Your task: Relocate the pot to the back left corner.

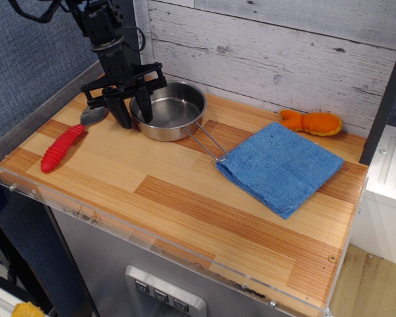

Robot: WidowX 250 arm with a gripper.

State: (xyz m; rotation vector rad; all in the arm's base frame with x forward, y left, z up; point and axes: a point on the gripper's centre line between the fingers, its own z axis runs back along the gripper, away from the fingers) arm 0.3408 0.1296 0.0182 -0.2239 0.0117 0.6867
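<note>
The pot, a shallow shiny steel pan, sits flat on the wooden tabletop near the back left corner, where the blue wall meets the white plank wall. Its wire loop handle points front-right toward the blue cloth. My gripper is open and points down at the pot's left rim. One finger is outside the rim and the other finger is inside the pot. The fingers hold nothing.
A red-handled metal spoon lies left of the pot, its bowl next to my finger outside the pot. A folded blue cloth lies at the right. An orange toy lies by the back wall. A clear rim edges the table front.
</note>
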